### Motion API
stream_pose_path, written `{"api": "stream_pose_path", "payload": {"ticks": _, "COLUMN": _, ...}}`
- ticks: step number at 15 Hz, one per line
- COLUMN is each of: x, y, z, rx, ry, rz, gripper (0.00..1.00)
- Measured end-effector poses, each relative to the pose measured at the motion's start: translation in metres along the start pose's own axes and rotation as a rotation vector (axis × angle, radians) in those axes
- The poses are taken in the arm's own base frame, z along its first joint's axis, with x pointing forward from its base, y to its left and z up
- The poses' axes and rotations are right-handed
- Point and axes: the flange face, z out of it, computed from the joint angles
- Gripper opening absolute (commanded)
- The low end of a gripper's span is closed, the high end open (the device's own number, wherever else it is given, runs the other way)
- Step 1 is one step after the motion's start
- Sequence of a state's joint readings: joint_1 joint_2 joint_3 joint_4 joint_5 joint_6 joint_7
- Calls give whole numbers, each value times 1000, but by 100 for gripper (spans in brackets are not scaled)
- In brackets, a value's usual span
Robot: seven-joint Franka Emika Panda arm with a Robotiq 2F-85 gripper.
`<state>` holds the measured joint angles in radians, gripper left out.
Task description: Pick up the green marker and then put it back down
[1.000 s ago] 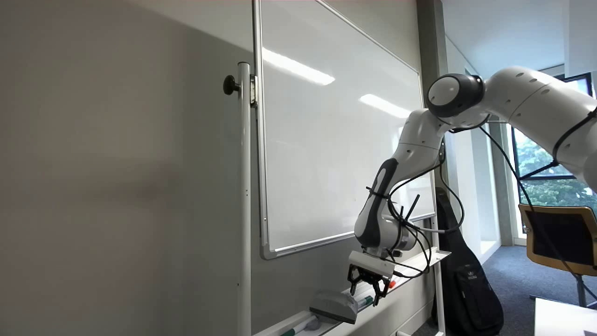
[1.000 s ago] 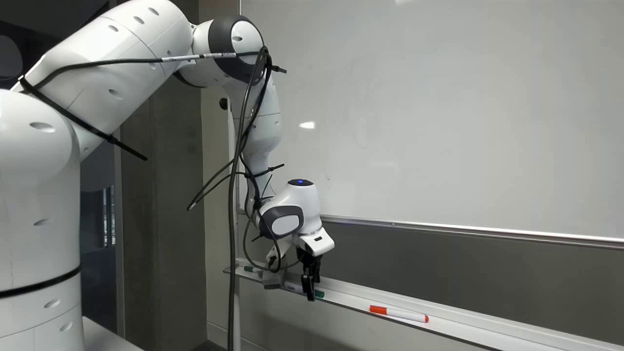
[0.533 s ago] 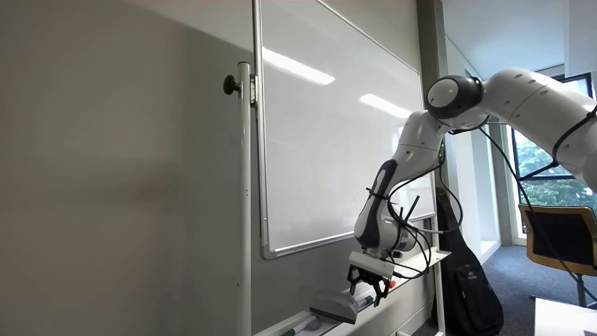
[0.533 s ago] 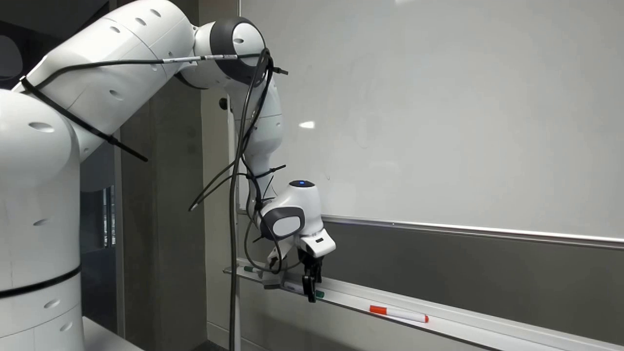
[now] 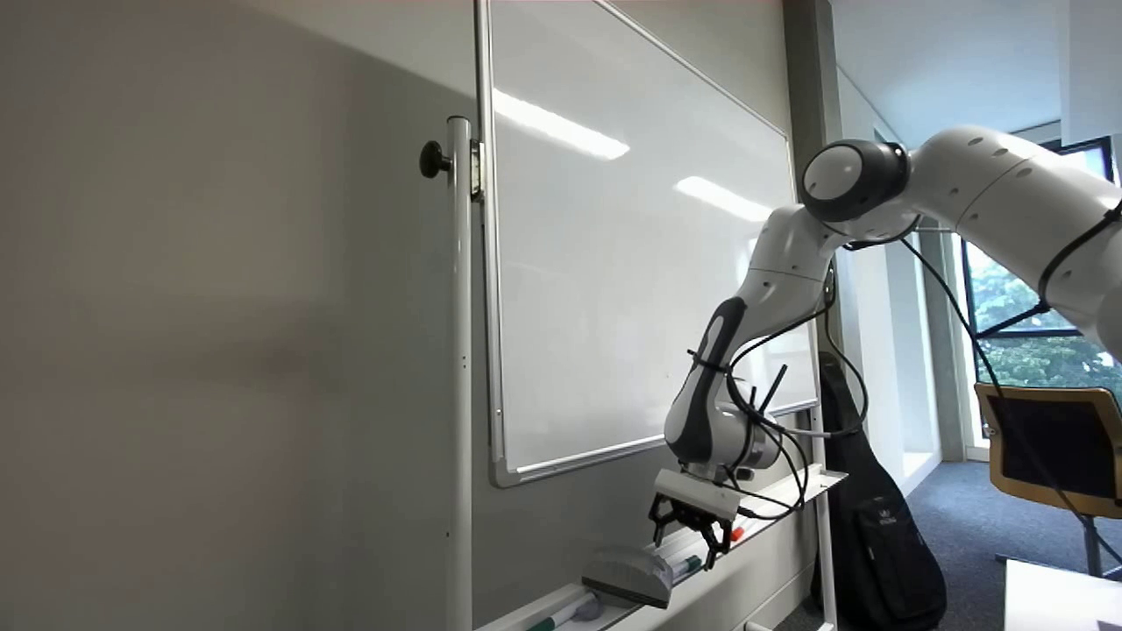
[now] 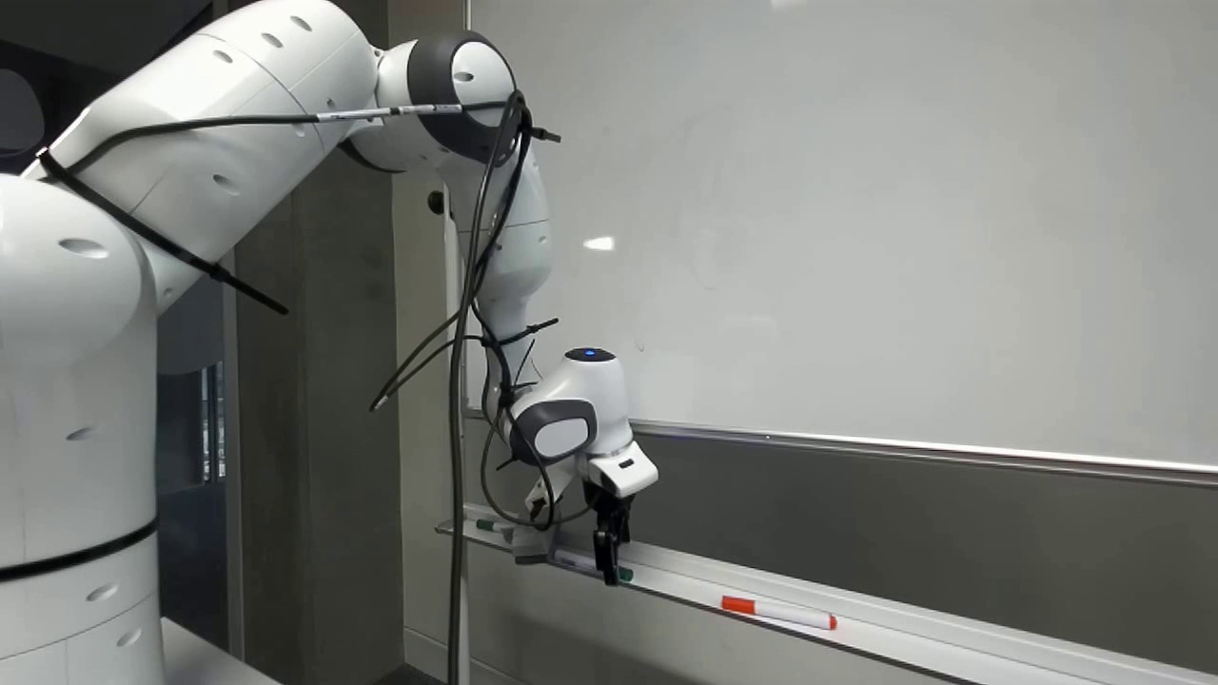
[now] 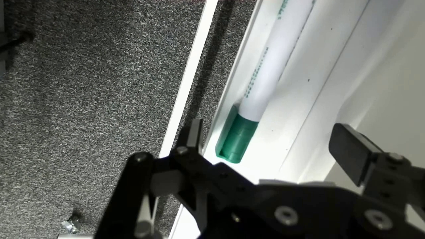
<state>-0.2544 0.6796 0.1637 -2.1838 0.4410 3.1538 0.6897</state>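
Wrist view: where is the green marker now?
The green marker lies on the tray, right of centre in the wrist view, its cap nearest the finger at the picture's left.

Green marker point(image 7: 266, 78), far end beyond wrist view's top edge

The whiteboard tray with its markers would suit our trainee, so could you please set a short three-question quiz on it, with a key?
1. True or false: in the wrist view, the green marker lies on the tray.
2. How does the gripper stand? A) shut on the green marker; B) open; C) shut and empty.
3. Fill in: in an exterior view, the rightmost marker has ___ ends.
Key: 1 true; 2 B; 3 orange-red.
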Motion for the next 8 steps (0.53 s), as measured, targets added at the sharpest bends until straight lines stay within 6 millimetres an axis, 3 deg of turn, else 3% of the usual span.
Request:
{"api": "stream_pose_path", "payload": {"ticks": 2, "x": -1, "y": -1, "z": 0, "rx": -1, "ry": 2, "rz": -5, "gripper": 96}}
{"api": "stream_pose_path", "payload": {"ticks": 8, "x": -2, "y": -1, "z": -3, "rx": 1, "ry": 4, "rz": -10, "gripper": 100}}
